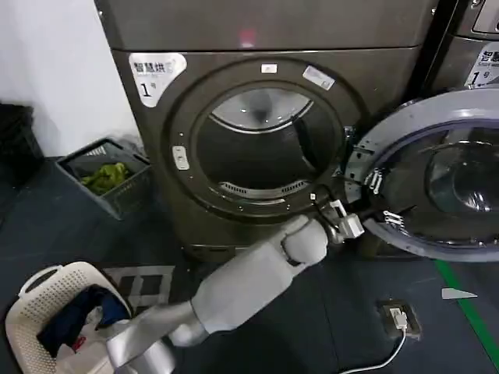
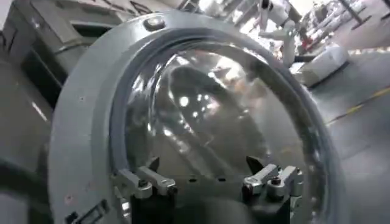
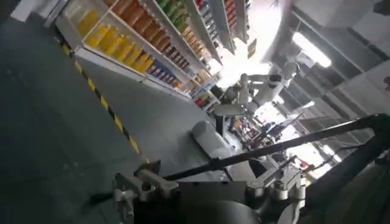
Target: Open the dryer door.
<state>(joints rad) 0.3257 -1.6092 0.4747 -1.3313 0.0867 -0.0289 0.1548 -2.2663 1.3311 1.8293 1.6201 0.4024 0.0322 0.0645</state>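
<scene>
L claw (image 1: 380, 198) by dryer door (image 1: 437, 183), "1" label (image 1: 153, 74)

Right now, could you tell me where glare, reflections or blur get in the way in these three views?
Head view: even light, sharp; faint sheen on the door glass, left gripper at its rim. Left wrist view: bright reflections across the domed glass, soft edges, strong curvature distortion. Right wrist view: blown-out ceiling light and a washed-out bright patch mid-frame; right gripper is dim in the foreground.

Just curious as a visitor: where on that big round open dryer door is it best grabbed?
Best the pale grey inner rim of the round glass dryer door, from the drum side. The door stands swung open, so that edge faces the left tool, open beside it.
</scene>
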